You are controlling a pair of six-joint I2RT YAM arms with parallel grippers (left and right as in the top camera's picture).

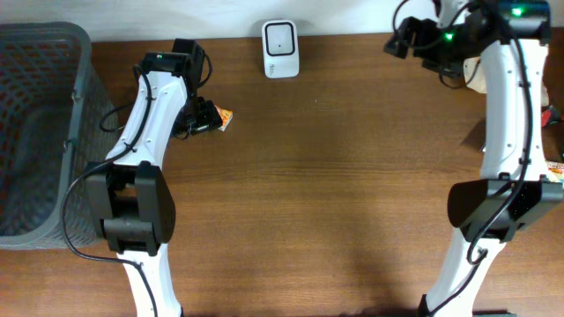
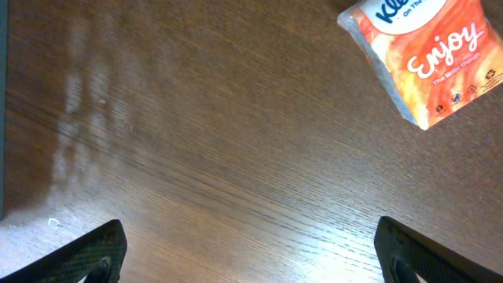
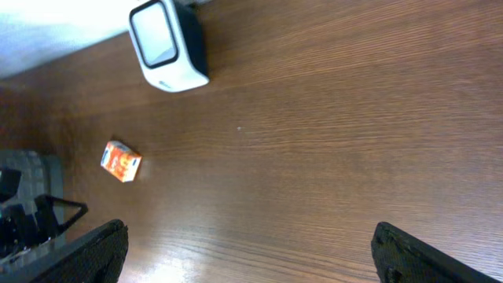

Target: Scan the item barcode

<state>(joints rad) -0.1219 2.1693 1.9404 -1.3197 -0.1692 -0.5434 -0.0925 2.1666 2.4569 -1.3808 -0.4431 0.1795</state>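
Observation:
The item is a small orange tissue pack (image 1: 225, 117) lying flat on the wooden table, seen at the top right of the left wrist view (image 2: 428, 55) and small at the left of the right wrist view (image 3: 120, 161). The white barcode scanner (image 1: 280, 48) stands at the table's back edge (image 3: 167, 43). My left gripper (image 1: 208, 115) hovers just left of the pack, open and empty (image 2: 251, 267). At the back right, far from the pack, my right gripper (image 1: 398, 42) stands open with nothing in it (image 3: 251, 263).
A dark mesh basket (image 1: 35, 132) fills the left side of the table, close to the left arm. Small items lie at the far right edge (image 1: 555, 167). Bare wood (image 1: 335, 176) spans the middle between the arms.

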